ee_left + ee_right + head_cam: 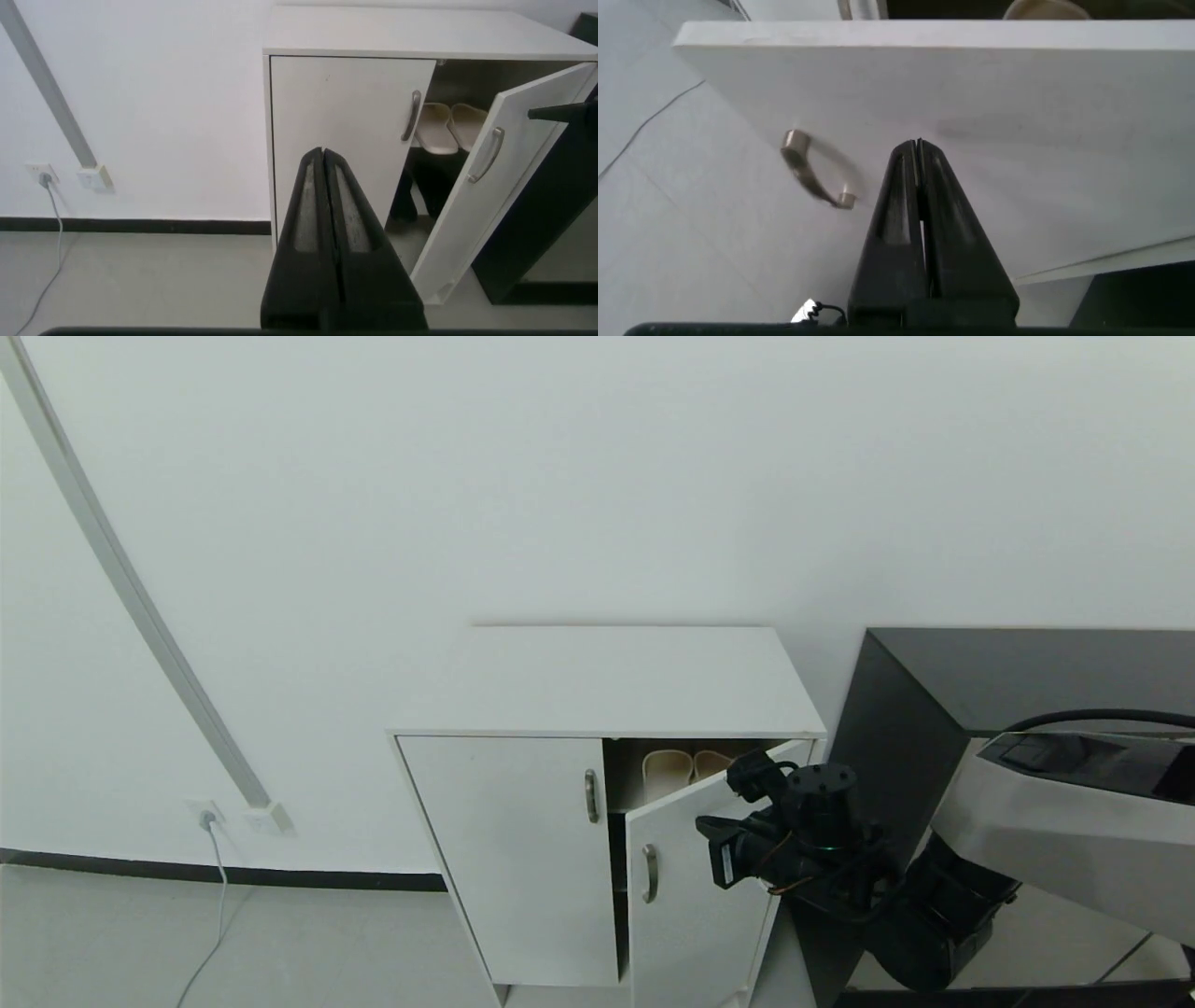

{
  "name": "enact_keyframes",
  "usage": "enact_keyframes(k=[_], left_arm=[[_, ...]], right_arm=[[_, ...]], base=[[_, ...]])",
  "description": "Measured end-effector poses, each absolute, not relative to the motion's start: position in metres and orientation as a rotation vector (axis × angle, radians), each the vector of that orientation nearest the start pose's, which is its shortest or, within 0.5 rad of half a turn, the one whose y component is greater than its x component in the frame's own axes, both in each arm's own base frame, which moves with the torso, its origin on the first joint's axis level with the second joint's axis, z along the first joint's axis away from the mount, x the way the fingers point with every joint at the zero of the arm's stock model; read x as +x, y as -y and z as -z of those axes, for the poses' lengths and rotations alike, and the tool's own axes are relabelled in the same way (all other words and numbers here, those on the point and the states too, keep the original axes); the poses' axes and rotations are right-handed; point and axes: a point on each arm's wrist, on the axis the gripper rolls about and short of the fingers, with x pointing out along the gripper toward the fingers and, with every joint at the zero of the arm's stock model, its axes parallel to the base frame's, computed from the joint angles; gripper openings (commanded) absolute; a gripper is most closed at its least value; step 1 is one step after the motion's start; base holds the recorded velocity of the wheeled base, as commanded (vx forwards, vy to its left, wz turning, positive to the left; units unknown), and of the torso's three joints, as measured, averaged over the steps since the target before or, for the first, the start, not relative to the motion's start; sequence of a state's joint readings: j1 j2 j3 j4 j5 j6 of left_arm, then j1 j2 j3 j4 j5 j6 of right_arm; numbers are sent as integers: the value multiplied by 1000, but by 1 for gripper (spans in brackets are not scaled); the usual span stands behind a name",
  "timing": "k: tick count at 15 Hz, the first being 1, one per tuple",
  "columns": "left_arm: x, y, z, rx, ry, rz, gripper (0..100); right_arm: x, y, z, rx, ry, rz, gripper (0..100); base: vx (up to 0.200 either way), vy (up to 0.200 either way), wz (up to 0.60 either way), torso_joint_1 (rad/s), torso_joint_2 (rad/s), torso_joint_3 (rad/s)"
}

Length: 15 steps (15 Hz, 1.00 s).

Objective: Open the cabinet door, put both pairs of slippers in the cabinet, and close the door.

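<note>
Inside the cabinet (right door ajar) lie slippers — left hand, right hand closed.

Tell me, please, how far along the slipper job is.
Done: a pair of beige slippers sits on the top shelf of the white two-door cabinet; the second pair's whereabouts are unclear. In hand: the shut right end effector is at the half-open right door. Left: shutting that door.

The right gripper, fingers pressed together, points at the flat white face of the cabinet door, just beside its curved metal handle. Past the door's edge shows a beige slipper. A thin cable crosses the grey floor.
</note>
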State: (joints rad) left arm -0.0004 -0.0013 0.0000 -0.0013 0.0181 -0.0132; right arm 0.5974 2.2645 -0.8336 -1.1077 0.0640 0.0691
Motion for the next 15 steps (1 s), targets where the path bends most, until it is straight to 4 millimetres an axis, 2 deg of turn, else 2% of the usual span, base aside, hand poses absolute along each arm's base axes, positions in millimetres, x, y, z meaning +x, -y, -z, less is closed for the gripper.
enact_keyframes(k=[15], left_arm=[[-23, 0, -76, -15, 3, -19, 0]], right_arm=[[366, -224, -31, -7, -318, -592, 0]], base=[[0, 0, 0, 0, 0, 0]])
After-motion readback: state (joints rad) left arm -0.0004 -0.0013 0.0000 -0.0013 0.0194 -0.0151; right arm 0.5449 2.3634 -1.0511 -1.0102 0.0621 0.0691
